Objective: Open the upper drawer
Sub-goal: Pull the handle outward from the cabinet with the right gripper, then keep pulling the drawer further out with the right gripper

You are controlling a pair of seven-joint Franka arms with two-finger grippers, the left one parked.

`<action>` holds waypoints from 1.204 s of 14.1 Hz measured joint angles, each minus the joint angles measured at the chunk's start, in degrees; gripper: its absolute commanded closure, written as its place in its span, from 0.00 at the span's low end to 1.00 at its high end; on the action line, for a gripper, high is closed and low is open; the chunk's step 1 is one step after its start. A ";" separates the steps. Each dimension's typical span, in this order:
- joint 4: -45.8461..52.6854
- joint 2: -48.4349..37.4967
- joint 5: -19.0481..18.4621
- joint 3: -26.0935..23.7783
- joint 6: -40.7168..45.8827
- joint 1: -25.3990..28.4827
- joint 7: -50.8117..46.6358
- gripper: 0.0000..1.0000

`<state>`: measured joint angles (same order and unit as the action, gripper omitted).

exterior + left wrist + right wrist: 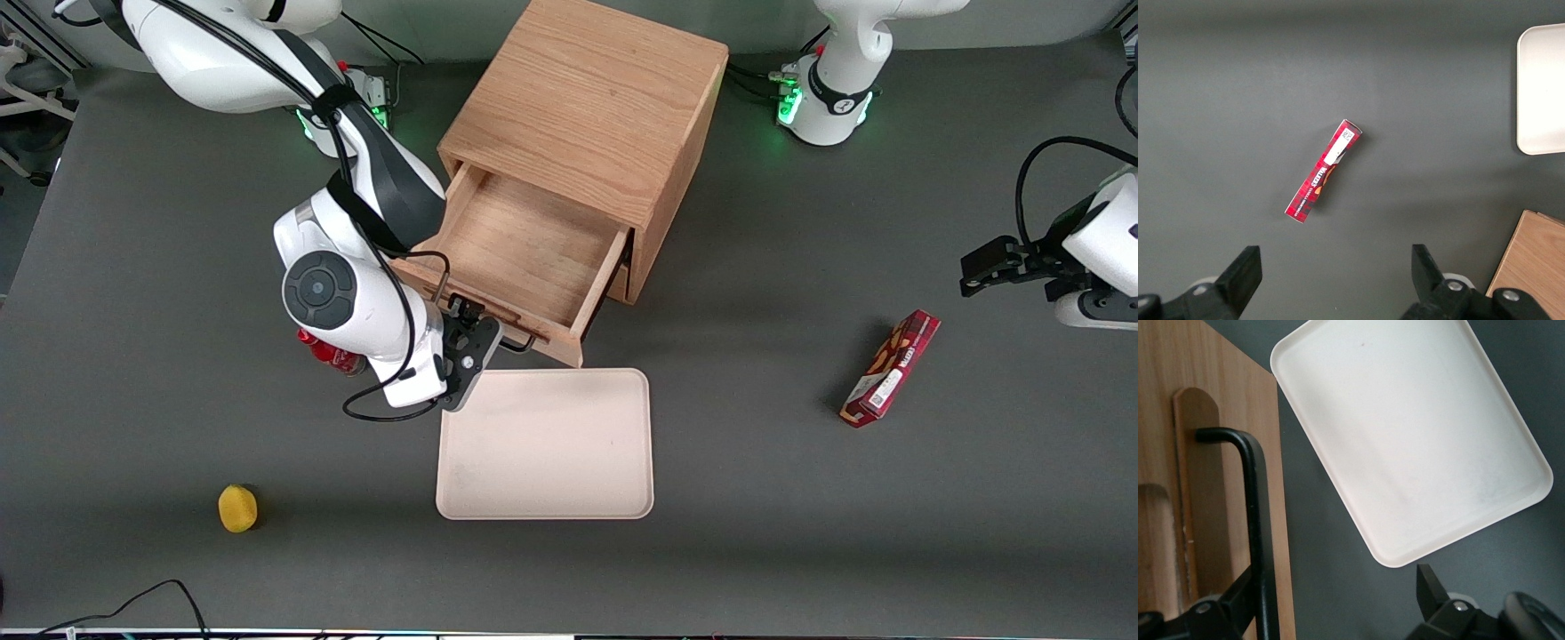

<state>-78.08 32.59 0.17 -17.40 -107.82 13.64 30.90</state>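
Front view shows the upper drawer [524,258] of the cabinet [587,107] drawn well out above the tray [546,444], gripper [484,331] at its handle [1251,520], fingers spread apart, so little remains

Upper drawer [524,258]: shallow light oak box, empty inside, pulled well out of the cube cabinet [596,107] toward the front camera. Black wire handle [1251,520] on its front panel, mounted on an oak strip.

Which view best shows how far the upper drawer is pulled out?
Front view: the upper drawer stands well out, the pincer at its handle. Right wrist shows only its face and handle; left wrist, only a cabinet corner.
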 measured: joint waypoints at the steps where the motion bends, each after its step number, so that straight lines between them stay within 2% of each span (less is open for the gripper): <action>1: 0.32 0.22 0.00 0.02 0.00 -0.03 0.01 0.00; 17: 7.23 4.98 0.00 1.18 -0.03 -0.11 -0.06 0.00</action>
<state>-70.85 37.57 0.17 -16.23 -107.85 13.52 30.83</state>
